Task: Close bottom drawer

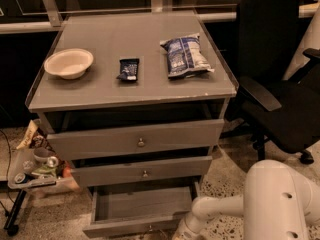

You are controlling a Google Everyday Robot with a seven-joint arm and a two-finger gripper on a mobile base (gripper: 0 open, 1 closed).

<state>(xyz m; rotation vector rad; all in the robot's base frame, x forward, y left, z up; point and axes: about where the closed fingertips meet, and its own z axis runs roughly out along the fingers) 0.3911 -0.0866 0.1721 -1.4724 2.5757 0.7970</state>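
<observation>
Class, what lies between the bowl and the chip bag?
A dark snack bar, shown in the camera view. The pincer sits low, at a front corner of the bottom drawer.

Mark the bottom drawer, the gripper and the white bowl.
bottom drawer (142, 204), camera view, its bare grey floor.
gripper (180, 233), camera view, its body at the drawer's front right corner.
white bowl (68, 63), camera view, its inside.

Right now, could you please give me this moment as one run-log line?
bottom drawer: open, not yet closed | gripper: low, by its front's right end | cabinet top: bowl, packet, chip bag
</observation>
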